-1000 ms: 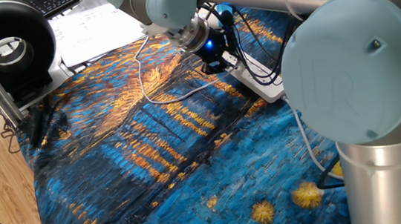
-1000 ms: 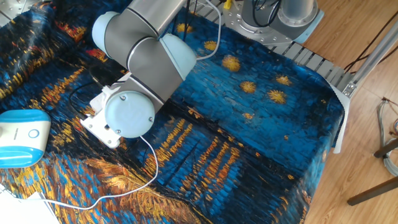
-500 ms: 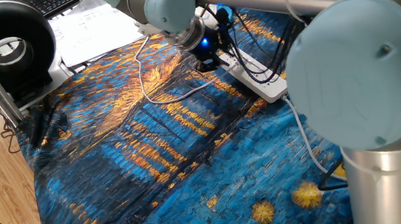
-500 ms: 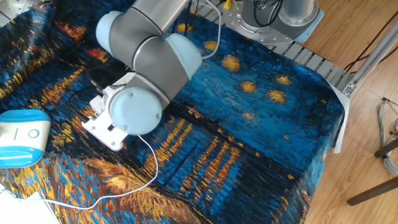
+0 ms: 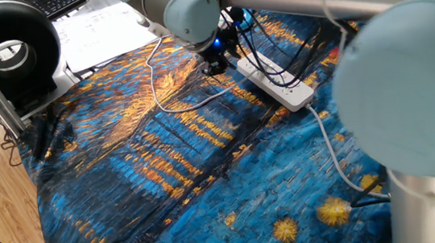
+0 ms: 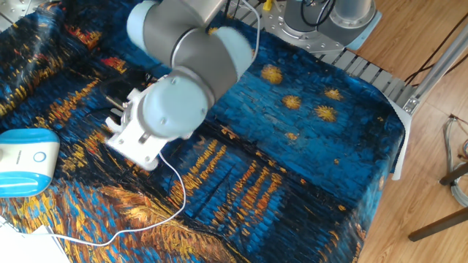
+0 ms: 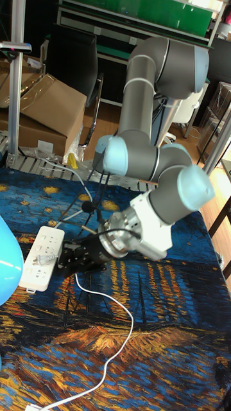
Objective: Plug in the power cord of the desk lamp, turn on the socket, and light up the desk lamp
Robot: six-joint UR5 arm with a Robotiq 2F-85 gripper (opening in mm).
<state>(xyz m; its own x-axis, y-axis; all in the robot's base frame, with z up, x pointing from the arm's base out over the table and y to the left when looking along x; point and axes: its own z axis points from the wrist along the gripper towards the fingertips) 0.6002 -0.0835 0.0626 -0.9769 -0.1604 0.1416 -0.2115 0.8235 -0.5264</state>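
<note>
The socket (image 5: 276,81) is a long white strip lying on the starry cloth; its end shows under my wrist (image 6: 136,148) and at the left (image 7: 37,257). My black gripper (image 7: 63,259) hangs just beside the strip's edge, near one end (image 5: 215,60). It looks clear of the small plug of the power cord, whose thin white line (image 7: 122,324) trails from under the fingers in a loop across the cloth (image 5: 169,104) (image 6: 178,204). The plug itself shows on the strip. The desk lamp's pale blue and white base (image 6: 23,161) sits at the cloth's left edge.
A thick pale-grey cable (image 5: 332,151) runs from the strip towards the arm's base. Black cables (image 5: 274,39) cross over the strip. A black round fan (image 5: 6,48) and papers (image 5: 99,30) lie at the back left. My own arm (image 6: 183,80) blocks much of the strip.
My gripper has slid along the strip towards its far end, leftward in one fixed view, leaving the cord's end on the strip. More of the strip now shows there.
</note>
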